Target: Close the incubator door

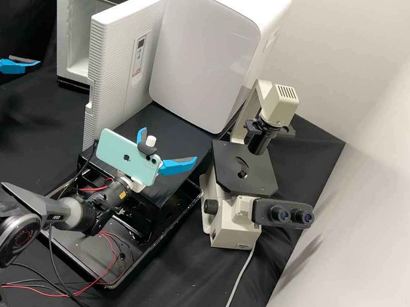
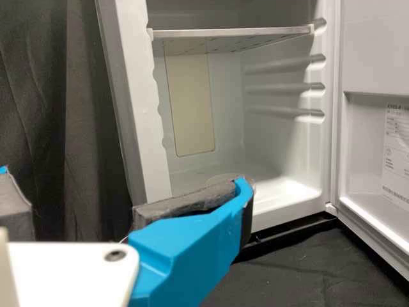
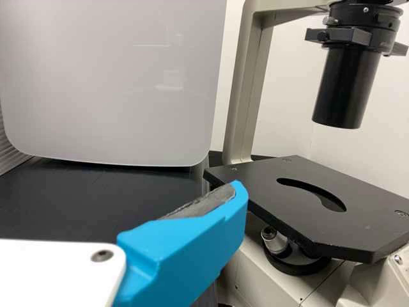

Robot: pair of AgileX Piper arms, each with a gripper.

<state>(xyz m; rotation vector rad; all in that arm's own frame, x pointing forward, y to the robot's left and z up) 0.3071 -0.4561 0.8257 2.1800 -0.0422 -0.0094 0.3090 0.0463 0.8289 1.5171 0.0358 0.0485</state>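
The white incubator [image 1: 72,45] stands at the back with its ribbed door [image 1: 117,67] swung wide open. My left gripper [image 1: 18,47] is open with nothing between its fingers, off to the left of the incubator and apart from the door. In the left wrist view, the open left gripper [image 2: 128,185] has the incubator's shelf [image 2: 236,32] and bare cavity beyond it, and the inner side of the door [image 2: 374,57] beside the opening. My right gripper [image 1: 169,144] is open and holds nothing, over the black box near the microscope; its blue finger [image 3: 185,249] shows in the right wrist view.
A white rounded device [image 1: 203,54] stands right behind the door on a black box [image 1: 161,124]. The microscope [image 1: 244,168] is to the right. A black tray [image 1: 85,253] with red and black wires lies under the right arm.
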